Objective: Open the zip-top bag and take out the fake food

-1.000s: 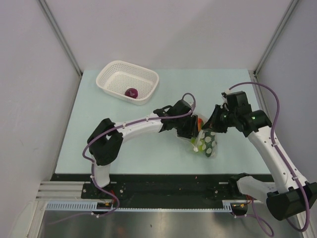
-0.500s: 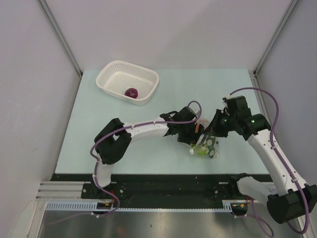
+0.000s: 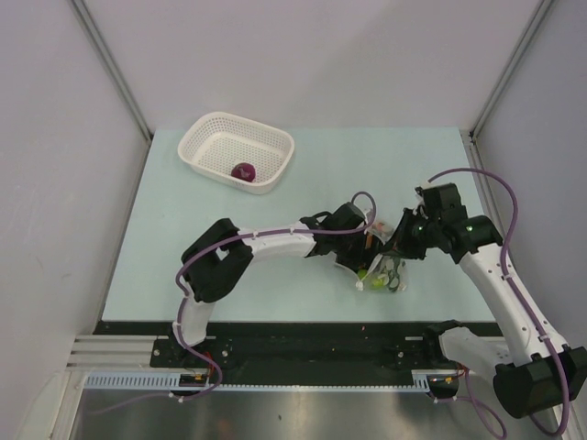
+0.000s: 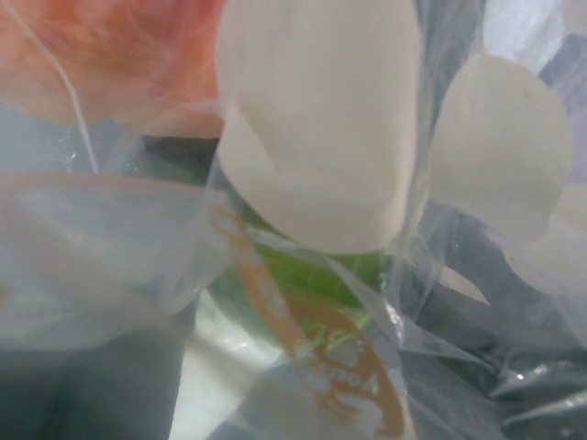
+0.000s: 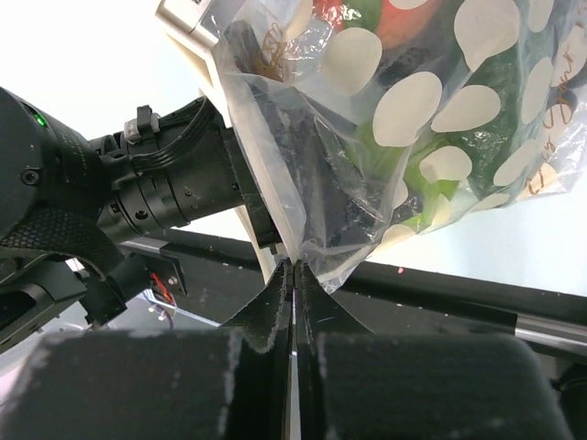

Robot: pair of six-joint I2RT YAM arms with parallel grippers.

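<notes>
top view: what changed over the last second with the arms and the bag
The left gripper dropped toward the near edge, closing in on the bag. The right gripper, shut on the bag's edge, lowered with it, and the bag sank and crumpled. The basket and purple toy stayed put.

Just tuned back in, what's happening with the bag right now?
The right gripper is shut on an edge of the zip-top bag, pinching the plastic. The left gripper is pressed right up against the bag, its jaws hidden by plastic. Green and orange-red fake food shows inside the bag. One purple piece lies in the white basket.
</notes>
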